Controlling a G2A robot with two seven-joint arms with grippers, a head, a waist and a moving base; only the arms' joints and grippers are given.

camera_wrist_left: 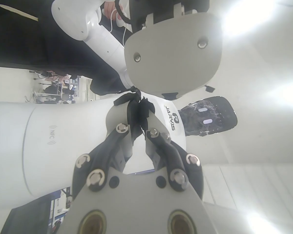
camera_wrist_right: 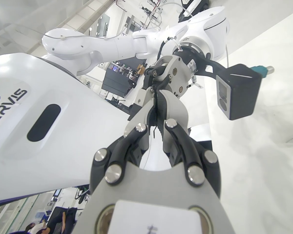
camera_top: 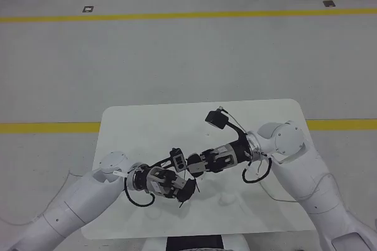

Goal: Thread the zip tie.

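- My right hand (camera_wrist_right: 157, 113) was pinched fully shut on the zip tie (camera_wrist_right: 154, 130), a thin dark strip that showed just behind the fingertips and trailed back toward my palm.
- The tie's long axis ran roughly in line with my right fingers, so it pointed straight at the other hand.
- My left hand (camera_wrist_left: 138, 113) was shut too, tip to tip with the right and just about touching it. I couldn't tell whether it had the tie's other end or nothing.
- The bench (camera_top: 144, 125) was below both hands. Neither hand nor the tie rested on it.
- The right hand was the nearer one, since the tie was already in it.
- My read: threading hinged on that head-on line. Any tilt between the hands and the tip would miss the slot. The head and slot were too small to make out.
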